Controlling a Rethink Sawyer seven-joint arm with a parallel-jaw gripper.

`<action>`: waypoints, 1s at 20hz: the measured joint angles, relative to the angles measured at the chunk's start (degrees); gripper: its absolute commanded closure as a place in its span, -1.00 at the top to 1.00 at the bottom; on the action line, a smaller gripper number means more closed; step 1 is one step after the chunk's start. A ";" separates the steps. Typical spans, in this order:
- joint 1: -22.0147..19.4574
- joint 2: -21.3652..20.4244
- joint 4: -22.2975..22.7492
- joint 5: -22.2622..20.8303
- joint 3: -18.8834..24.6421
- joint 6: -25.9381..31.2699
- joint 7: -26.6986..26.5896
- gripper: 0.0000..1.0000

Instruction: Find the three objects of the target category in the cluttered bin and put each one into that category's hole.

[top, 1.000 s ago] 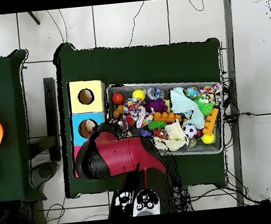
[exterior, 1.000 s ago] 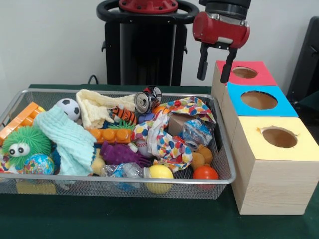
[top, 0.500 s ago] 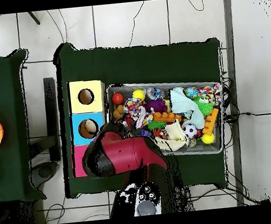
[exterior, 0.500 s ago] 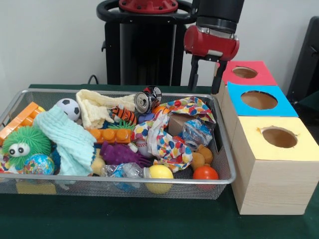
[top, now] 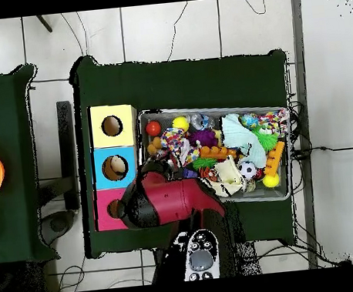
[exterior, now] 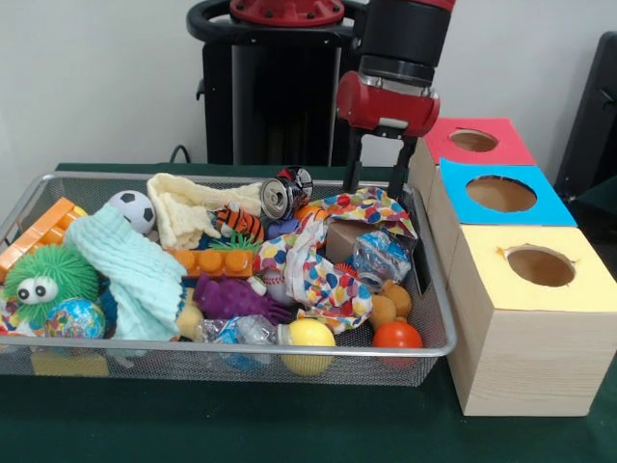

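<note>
Plainly, no brand, label or writing can be read on anything here.

The gripper point(exterior: 378, 167) hangs over the wire mesh bin's point(exterior: 429, 289) far right corner, its two black fingers point(exterior: 352, 161) spread apart with nothing between them; they touch nothing, their tips just above the polka-dot cloth point(exterior: 318, 260). In the overhead view the red arm point(top: 165, 201) covers the bin's 7 o'clock corner and hides the gripper.

Which category is the target cannot be told. The three holes sit in a row of wooden boxes just beside the bin, at 3 o'clock of it in the front view: the yellow-topped box point(exterior: 536, 262) nearest, the blue-topped box point(exterior: 499, 194) in the middle, the red-topped box point(exterior: 472, 141) farthest. Each hole faces straight up.

Inside the bin, a crushed drink can point(exterior: 285, 192) lies on its side near the far rim, its round end turned toward 7 o'clock. At 9 o'clock of it rests a small soccer ball point(exterior: 132, 209). A pale green cloth point(exterior: 130, 270) drapes over the left half, touching a green spiky ball with eyes point(exterior: 48, 277). An orange toy brick point(exterior: 214, 261) lies with its long axis from 9 to 3 o'clock. Along the near rim sit a yellow ball point(exterior: 310, 334) and an orange-red ball point(exterior: 397, 335), near each other.
</note>
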 measured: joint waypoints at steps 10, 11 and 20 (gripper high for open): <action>-0.62 2.16 0.27 0.01 0.07 -4.93 0.00 1.00; -0.87 2.32 0.35 0.01 0.19 -5.47 0.00 1.00; -3.03 3.83 1.79 0.02 1.43 -8.73 0.00 1.00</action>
